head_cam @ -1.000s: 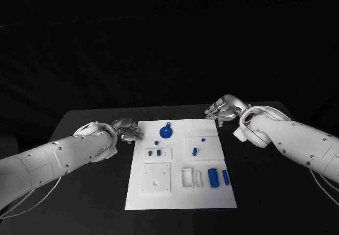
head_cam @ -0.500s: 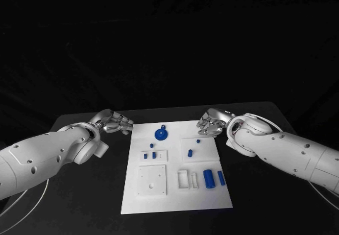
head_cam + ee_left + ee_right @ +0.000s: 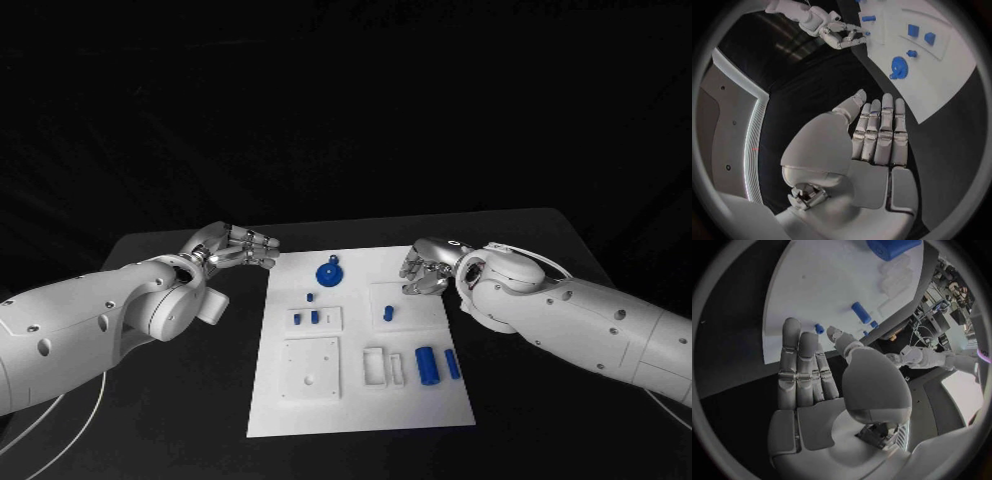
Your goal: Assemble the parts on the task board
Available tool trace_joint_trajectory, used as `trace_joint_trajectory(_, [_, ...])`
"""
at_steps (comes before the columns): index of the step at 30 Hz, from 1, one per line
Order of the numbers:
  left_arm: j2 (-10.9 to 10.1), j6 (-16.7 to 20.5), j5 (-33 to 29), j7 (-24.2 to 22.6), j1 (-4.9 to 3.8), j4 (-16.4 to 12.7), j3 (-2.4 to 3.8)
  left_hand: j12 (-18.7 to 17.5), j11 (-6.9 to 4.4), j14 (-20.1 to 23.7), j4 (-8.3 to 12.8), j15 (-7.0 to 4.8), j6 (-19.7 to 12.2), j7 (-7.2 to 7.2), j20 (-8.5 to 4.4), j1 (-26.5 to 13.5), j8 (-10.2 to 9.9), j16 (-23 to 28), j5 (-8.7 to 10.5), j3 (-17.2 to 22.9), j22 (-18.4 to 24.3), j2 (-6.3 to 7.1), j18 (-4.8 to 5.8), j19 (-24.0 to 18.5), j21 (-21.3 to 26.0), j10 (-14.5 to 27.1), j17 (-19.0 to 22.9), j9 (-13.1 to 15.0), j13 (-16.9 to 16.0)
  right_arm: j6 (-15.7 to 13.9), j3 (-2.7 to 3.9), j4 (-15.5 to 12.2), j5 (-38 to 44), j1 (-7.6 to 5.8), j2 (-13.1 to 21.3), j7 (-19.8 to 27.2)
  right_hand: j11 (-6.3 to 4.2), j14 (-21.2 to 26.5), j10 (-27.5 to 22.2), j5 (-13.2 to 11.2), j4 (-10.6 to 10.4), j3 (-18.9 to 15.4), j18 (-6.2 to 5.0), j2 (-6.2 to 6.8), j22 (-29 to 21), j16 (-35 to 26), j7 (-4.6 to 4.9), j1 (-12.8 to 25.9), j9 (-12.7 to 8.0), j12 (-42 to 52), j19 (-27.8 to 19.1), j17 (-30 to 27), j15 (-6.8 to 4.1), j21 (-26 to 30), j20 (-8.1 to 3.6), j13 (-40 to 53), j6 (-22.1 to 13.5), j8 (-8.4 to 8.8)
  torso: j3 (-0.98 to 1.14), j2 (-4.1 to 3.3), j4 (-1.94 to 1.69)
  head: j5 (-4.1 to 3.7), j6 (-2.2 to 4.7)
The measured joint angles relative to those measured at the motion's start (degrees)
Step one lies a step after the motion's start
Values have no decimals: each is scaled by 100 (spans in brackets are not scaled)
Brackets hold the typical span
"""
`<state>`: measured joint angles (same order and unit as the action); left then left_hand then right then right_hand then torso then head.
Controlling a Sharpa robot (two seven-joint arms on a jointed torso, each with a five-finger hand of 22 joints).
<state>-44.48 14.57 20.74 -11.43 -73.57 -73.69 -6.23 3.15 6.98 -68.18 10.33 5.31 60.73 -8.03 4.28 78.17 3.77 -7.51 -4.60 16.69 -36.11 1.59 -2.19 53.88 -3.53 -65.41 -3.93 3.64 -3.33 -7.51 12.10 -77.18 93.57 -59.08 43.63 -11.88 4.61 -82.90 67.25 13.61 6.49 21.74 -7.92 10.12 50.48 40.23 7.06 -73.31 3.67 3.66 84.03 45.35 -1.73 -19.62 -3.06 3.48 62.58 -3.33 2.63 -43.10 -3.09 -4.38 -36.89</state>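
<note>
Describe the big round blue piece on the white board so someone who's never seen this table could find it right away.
Start at the white rectangular task board in the middle of the black table. Look along its far edge, between the two silver hands, a little toward the left hand. The round blue disc-shaped part lies there, the widest blue piece and the only circular one; the other blue parts are small pegs and short bars.

We see two smooth white arms with small dark screw holes. Each ends in a silver, segmented hand: left hand (image 3: 228, 246), right hand (image 3: 428, 266). Thin pale cables trail beneath both arms.
</note>
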Motion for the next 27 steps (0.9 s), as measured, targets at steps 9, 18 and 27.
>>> trace_joint_trajectory(9, [-12,5,-170,-101,0,-65,4,0,0,-45,-14,-14,0,0,12,0,0,64,-22,-14,339,0,-1,50,0,0,1,0,0,24,-28,-91,371,105,-52,-204,-34,0,61,-139,49,590,2,120,91,60,-37,0,0,2,0,-6,0,0,0,-6,37,0,11,0,-3,14,-29])
trace_joint_trajectory(18, [-16,13,-205,-145,-1,-70,4,0,0,-43,-14,-15,-19,-21,-30,0,0,90,-22,-14,841,0,0,172,-32,0,-6,-1,1,-102,-56,-35,647,122,-119,-300,-86,0,295,-519,156,1245,4,86,253,141,-54,-79,-1,3,0,11,0,-91,1,-7,193,0,14,0,-3,28,-51])
trace_joint_trajectory(27, [-14,19,-214,-149,-1,-59,4,0,0,-43,-27,-15,-17,-21,-30,0,0,90,-22,-27,881,0,0,172,-32,0,-6,-1,1,-213,-111,-6,788,121,-148,-319,-234,-23,738,-745,191,1353,47,-108,474,227,-170,-130,4,-25,-2,46,-86,-211,-63,-11,707,-27,14,1,1,36,-75])
